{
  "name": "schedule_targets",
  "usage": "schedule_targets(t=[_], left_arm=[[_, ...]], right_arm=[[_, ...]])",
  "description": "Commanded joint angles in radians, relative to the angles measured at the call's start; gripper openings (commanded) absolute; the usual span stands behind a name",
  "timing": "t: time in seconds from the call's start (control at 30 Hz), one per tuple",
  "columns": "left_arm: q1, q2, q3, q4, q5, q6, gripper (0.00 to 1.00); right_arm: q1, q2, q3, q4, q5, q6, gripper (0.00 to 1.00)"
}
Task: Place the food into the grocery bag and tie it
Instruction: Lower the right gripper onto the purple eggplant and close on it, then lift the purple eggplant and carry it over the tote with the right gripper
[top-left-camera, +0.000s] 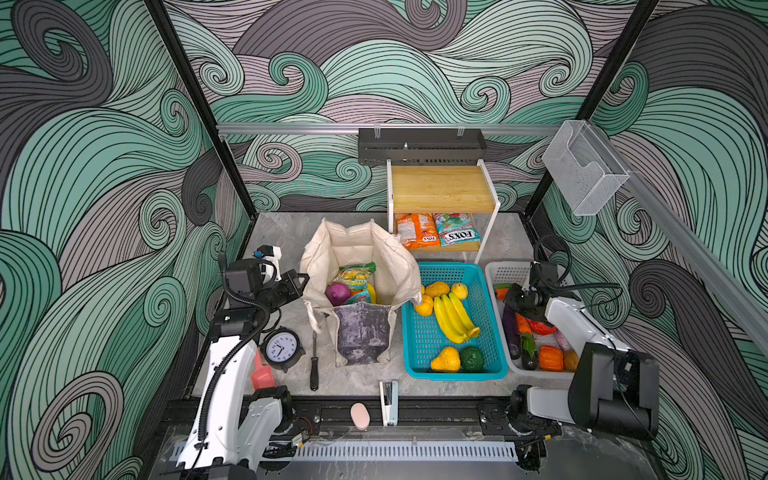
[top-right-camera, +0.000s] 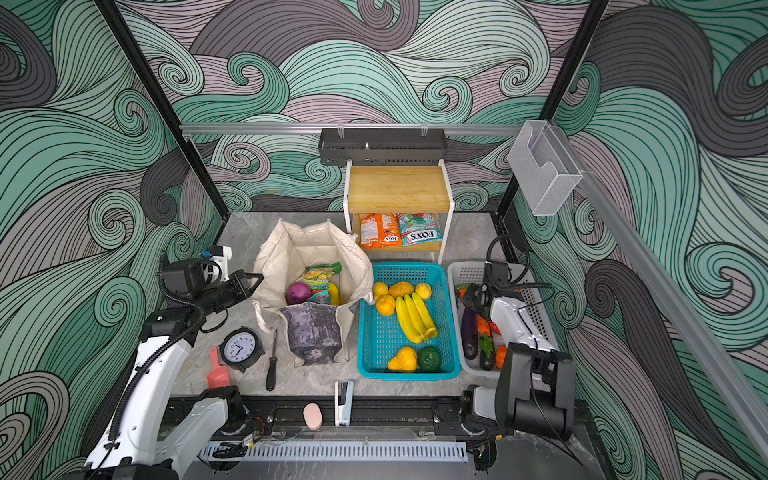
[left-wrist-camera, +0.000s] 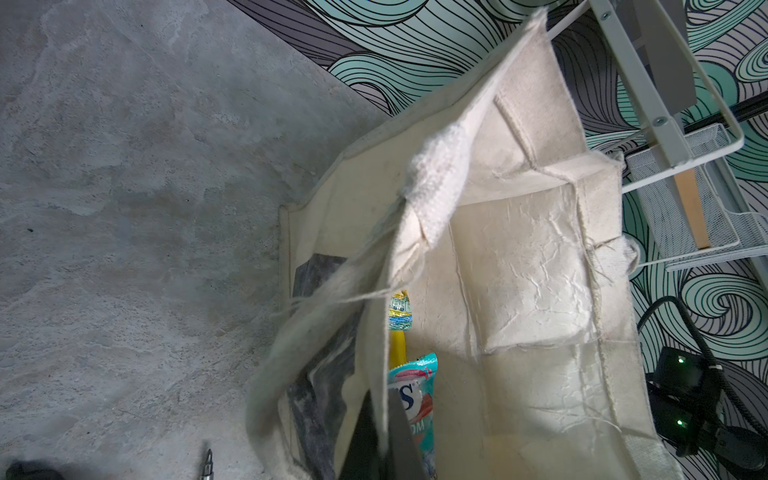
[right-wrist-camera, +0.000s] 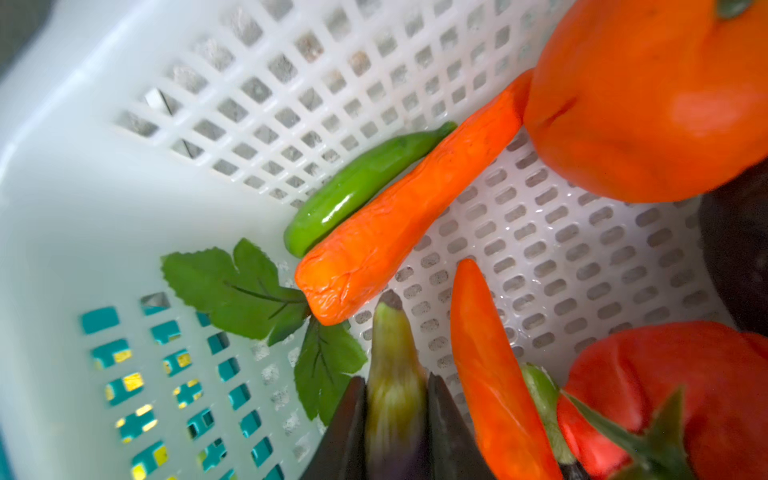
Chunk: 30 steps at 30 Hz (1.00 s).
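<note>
The cream grocery bag (top-left-camera: 361, 245) (top-right-camera: 313, 245) stands open in both top views. Inside it lie a purple onion (top-left-camera: 338, 293), a yellow-green packet (top-left-camera: 355, 275) and a teal packet (left-wrist-camera: 415, 395). My left gripper (top-left-camera: 305, 279) (left-wrist-camera: 380, 411) is shut on the bag's left rim, with the cloth pinched between its jaws. My right gripper (top-left-camera: 509, 300) (right-wrist-camera: 397, 415) is down in the white basket (top-left-camera: 496, 272). Its jaws press both sides of a purple eggplant (right-wrist-camera: 395, 365) at the stem end. Bananas (top-left-camera: 455, 318) and oranges (top-left-camera: 424, 306) lie in the teal basket (top-left-camera: 457, 376).
A carrot (right-wrist-camera: 411, 208), a green chili (right-wrist-camera: 361, 183), a red chili (right-wrist-camera: 490, 374) and a tomato (right-wrist-camera: 685, 395) crowd the eggplant. Two more packets (top-left-camera: 438, 230) lie under the wooden shelf. A clock (top-left-camera: 282, 348), screwdriver (top-left-camera: 314, 365) and stapler (top-left-camera: 389, 401) sit near the front.
</note>
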Motion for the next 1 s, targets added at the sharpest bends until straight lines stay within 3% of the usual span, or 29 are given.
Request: schedule_targets(t=[0.0,0.17,0.57,0.97], left_arm=[[0.002,-0.005,0.004,0.008,0.023,-0.004,0.0],[0.002,-0.004,0.004,0.006,0.019,-0.003,0.0],[0.002,-0.003,0.003,0.004,0.016,-0.001,0.0],[0.002,-0.012,0.005,0.0,-0.003,0.003,0.0]], right_arm=[[-0.003,-0.017,-0.014,-0.001,0.013,0.01,0.2],[-0.002,-0.049,-0.005,-0.028,0.029,0.01,0.22],[-0.002,-0.32,0.046,-0.107,0.071,-0.001,0.2],[0.003,-0.462,0.116,-0.106,0.03,-0.01,0.19]])
